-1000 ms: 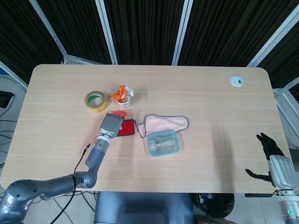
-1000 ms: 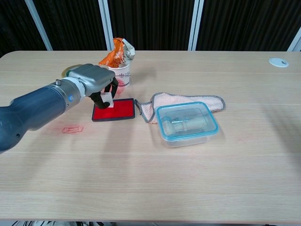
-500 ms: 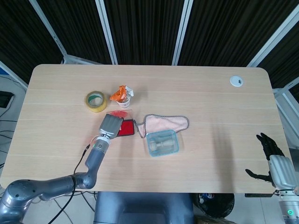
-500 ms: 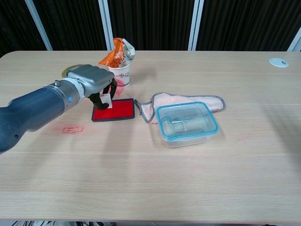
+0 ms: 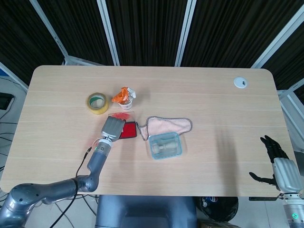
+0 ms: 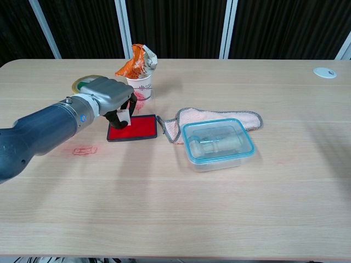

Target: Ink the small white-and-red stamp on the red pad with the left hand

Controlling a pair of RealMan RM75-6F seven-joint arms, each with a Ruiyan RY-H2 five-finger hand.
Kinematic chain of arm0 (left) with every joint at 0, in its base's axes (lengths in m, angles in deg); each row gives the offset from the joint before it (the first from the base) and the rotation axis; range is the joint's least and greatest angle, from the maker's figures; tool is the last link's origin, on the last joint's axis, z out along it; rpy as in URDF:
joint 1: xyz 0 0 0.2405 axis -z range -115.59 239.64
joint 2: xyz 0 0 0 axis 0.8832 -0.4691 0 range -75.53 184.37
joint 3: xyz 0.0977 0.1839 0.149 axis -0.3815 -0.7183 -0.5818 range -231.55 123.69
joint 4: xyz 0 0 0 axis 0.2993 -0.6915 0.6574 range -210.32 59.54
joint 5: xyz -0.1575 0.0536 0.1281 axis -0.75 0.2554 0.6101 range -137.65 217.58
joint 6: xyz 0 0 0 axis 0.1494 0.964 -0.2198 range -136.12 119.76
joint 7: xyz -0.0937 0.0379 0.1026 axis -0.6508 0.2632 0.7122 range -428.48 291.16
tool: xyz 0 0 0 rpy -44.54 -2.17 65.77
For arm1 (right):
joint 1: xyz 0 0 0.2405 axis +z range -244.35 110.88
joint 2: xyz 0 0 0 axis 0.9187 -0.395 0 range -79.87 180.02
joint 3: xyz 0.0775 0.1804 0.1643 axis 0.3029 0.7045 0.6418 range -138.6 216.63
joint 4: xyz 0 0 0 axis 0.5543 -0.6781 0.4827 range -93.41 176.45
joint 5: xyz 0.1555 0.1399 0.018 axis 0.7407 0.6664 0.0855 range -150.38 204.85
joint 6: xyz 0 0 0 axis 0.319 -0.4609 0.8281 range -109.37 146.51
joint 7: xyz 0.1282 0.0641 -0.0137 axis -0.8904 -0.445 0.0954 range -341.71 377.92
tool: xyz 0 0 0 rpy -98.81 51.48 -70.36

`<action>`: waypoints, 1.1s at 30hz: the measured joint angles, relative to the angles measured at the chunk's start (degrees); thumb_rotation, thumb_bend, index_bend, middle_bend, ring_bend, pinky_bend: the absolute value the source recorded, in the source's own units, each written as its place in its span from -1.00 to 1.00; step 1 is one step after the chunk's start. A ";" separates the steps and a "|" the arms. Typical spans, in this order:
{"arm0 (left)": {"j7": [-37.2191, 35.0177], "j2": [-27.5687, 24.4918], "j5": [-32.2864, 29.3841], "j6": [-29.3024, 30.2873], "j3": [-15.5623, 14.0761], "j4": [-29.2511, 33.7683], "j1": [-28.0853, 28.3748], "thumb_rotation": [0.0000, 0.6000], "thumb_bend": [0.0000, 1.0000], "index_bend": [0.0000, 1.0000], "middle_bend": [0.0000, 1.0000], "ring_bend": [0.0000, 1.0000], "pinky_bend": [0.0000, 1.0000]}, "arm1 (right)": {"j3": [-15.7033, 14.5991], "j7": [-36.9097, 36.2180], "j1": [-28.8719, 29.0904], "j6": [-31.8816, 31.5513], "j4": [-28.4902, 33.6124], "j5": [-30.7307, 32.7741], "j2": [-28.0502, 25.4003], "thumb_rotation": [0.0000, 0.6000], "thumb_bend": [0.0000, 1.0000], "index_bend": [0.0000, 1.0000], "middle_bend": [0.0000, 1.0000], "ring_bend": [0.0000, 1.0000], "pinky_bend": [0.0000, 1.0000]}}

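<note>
- Pale wood-grain table (image 6: 181,208) under dark slatted panels with white frame bars; everything gathered in the left half and middle of the tabletop.
- Grey left arm reaching in from about 7 o'clock in the head view, ending in the silver left hand (image 6: 107,94) above the left part of the pad.
- Clear lidded plastic box with a blue rim (image 6: 218,142) at 3 o'clock of the pad, lying on the edge of a pink cloth with a dark stitched border (image 6: 219,116).
- Flat rectangular red ink pad in a black tray (image 6: 138,128), long axis running roughly 9 to 3 o'clock in the chest view; directly beneath the left hand, its right part bare.
- Roll of yellowish tape (image 5: 97,103) at 10 o'clock of the pad; white paper cup stuffed with an orange wrapper (image 6: 140,74) at 12 o'clock, close behind it.
- Black right hand (image 5: 275,164) far off at the table's right edge, fingers spread, holding nothing; clearly the farther hand.
- Small white-and-red stamp (image 6: 124,116) pinched in the dark fingers (image 6: 113,118) of the left hand, upright, above the pad's left end; whether its face touches the red surface, not discernible.
- Judged next move: up and back to the left, off the pad.
</note>
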 measured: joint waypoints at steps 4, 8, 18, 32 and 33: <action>-0.42 -0.09 0.41 0.14 0.10 0.12 -0.01 1.00 0.25 0.48 0.51 0.15 0.34 | 0.00 0.11 -0.02 -0.05 0.00 -0.01 0.01 1.00 -0.77 -1.00 -1.00 -1.00 -0.63; -0.66 -0.52 0.85 0.64 0.38 0.89 0.03 1.00 0.25 0.48 0.51 0.15 0.34 | 0.00 0.18 -0.04 -0.09 0.00 -0.01 0.06 1.00 -0.77 -1.00 -1.00 -1.00 -0.63; -0.35 -3.90 2.12 3.38 0.85 7.59 -0.45 1.00 0.25 0.48 0.50 0.15 0.34 | -0.04 0.55 -0.12 -0.48 -0.19 -0.35 0.18 1.00 -0.77 -1.00 -1.00 -1.00 -0.63; -0.31 -14.83 5.34 8.98 -3.83 23.28 -6.12 1.00 0.25 0.46 0.49 0.15 0.34 | -0.07 0.82 -0.16 -0.67 -0.30 -0.54 0.29 1.00 -0.77 -1.00 -1.00 -1.00 -0.63; -0.43 -15.26 5.59 9.22 -4.34 23.63 -6.58 1.00 0.24 0.46 0.49 0.15 0.33 | -0.06 0.79 -0.16 -0.67 -0.29 -0.54 0.29 1.00 -0.77 -1.00 -1.00 -1.00 -0.63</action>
